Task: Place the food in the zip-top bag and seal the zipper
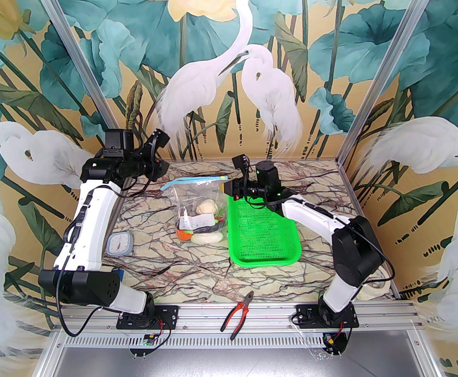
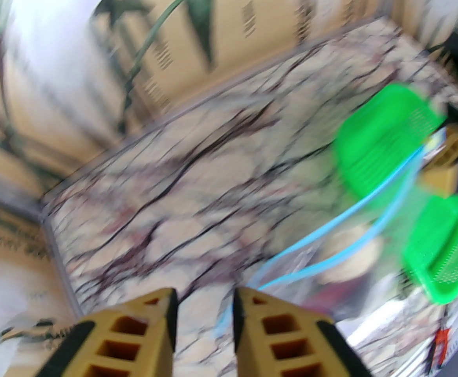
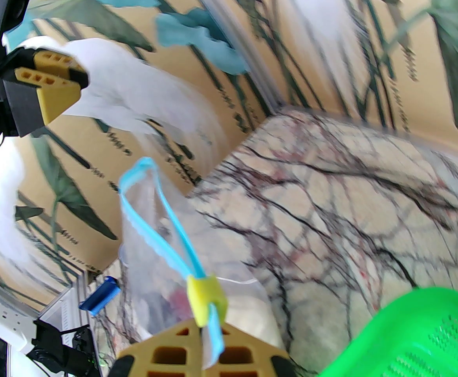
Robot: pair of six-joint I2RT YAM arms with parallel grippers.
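Note:
The clear zip-top bag (image 1: 197, 206) hangs upright mid-table, with the food in its bottom: a cream cauliflower (image 1: 206, 207), an orange tomato (image 1: 184, 234) and a white cucumber (image 1: 205, 238). Its light blue zipper (image 1: 193, 181) runs along the top, and its two strips stand apart in the right wrist view (image 3: 174, 226). My right gripper (image 3: 209, 336) is shut on the zipper's right end, just below a yellow slider (image 3: 206, 300). My left gripper (image 2: 205, 301) is open and holds nothing. It hovers up and left of the bag's left corner (image 1: 161, 168).
A green mesh basket (image 1: 264, 230) lies right of the bag, under the right arm. A small white scale (image 1: 118, 244) sits by the left arm. Red-handled pliers (image 1: 237, 312) lie on the front rail, and a tape roll (image 1: 374, 289) sits behind the right arm's base.

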